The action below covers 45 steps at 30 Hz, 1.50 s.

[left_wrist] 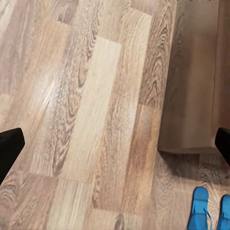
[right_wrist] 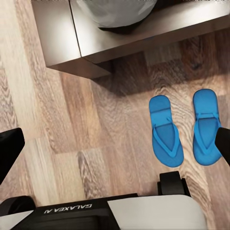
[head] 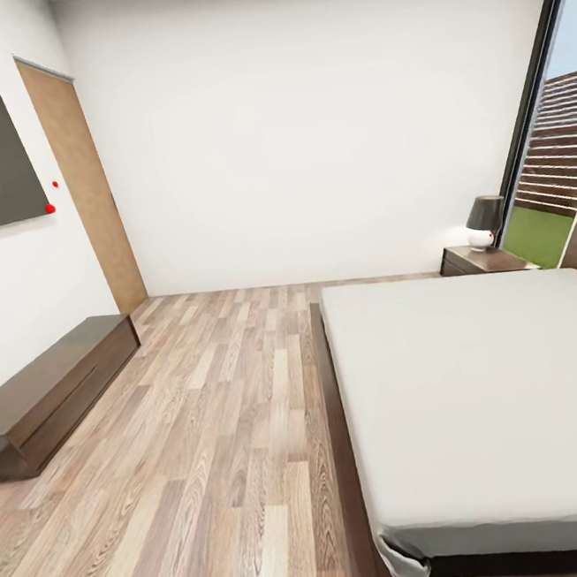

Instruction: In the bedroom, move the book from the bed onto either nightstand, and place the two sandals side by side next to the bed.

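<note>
Upside down, "GALAXEA" reads on our base [right_wrist: 96, 211]; two sandals [right_wrist: 184, 128] lie paired on plank floor [right_wrist: 57, 143] by the bed [right_wrist: 129, 38] corner, both grippers' jaws released.

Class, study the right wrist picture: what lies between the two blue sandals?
Nothing: bare wood floor separates the left-hand sandal from the other sandal, as the right wrist view shows. They lie side by side, apart.

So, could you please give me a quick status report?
Both claws open, empty. Sandals side by side on floor by bed corner. Mattress bare, no book visible. Nightstand beyond the bed, lamp on it.
</note>
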Tool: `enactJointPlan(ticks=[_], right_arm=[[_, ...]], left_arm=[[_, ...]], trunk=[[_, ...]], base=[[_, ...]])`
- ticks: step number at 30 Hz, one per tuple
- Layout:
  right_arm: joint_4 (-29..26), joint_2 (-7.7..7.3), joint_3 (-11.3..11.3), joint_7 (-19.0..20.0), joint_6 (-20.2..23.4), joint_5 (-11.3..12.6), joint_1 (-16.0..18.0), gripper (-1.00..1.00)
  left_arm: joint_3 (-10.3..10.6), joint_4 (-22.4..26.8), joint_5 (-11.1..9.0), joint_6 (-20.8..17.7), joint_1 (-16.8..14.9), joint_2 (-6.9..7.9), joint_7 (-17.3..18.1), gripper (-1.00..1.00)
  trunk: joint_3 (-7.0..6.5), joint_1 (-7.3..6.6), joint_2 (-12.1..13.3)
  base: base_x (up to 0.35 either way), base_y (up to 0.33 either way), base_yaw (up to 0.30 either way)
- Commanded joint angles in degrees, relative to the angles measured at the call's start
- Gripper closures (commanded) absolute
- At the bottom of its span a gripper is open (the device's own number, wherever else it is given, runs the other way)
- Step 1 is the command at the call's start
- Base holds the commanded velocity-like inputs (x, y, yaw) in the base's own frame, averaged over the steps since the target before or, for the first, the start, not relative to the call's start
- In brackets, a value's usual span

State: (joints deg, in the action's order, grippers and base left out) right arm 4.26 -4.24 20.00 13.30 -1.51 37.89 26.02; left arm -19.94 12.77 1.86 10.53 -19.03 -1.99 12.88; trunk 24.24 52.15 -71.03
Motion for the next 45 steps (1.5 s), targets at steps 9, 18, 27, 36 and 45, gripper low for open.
enactJointPlan(ticks=[9,18,27,36,45], right_arm=[[0.22,0.02,0.47,0.41,-0.16,0.61,0.09,-1.00],[0.22,0.02,0.47,0.41,-0.16,0.61,0.09,-1.00],[0.22,0.02,0.47,0.41,-0.16,0.61,0.09,-1.00],[0.22,0.02,0.47,0.41,-0.16,0.61,0.09,-1.00],[0.22,0.02,0.47,0.41,-0.16,0.61,0.09,-1.00]], left_arm=[[-0.45,-0.02,0.18,0.11,-0.04,-0.03,0.31,-1.00],[-0.45,-0.03,0.20,0.11,-0.04,-0.03,0.31,-1.00],[-0.45,-0.03,0.18,0.11,-0.04,-0.03,0.31,-1.00],[-0.45,-0.03,0.21,0.11,-0.04,-0.03,0.31,-1.00],[-0.45,-0.03,0.17,0.11,-0.04,-0.03,0.31,-1.00]], trunk=[[-1.56,-1.98,3.59],[-3.18,-3.96,7.20],[-4.79,-5.94,10.81],[-6.41,-7.91,14.42],[-8.02,-9.89,18.03]], base=[[0.000,0.000,0.000],[0.000,0.000,0.000],[0.000,0.000,0.000],[0.000,0.000,0.000],[0.000,0.000,0.000]])
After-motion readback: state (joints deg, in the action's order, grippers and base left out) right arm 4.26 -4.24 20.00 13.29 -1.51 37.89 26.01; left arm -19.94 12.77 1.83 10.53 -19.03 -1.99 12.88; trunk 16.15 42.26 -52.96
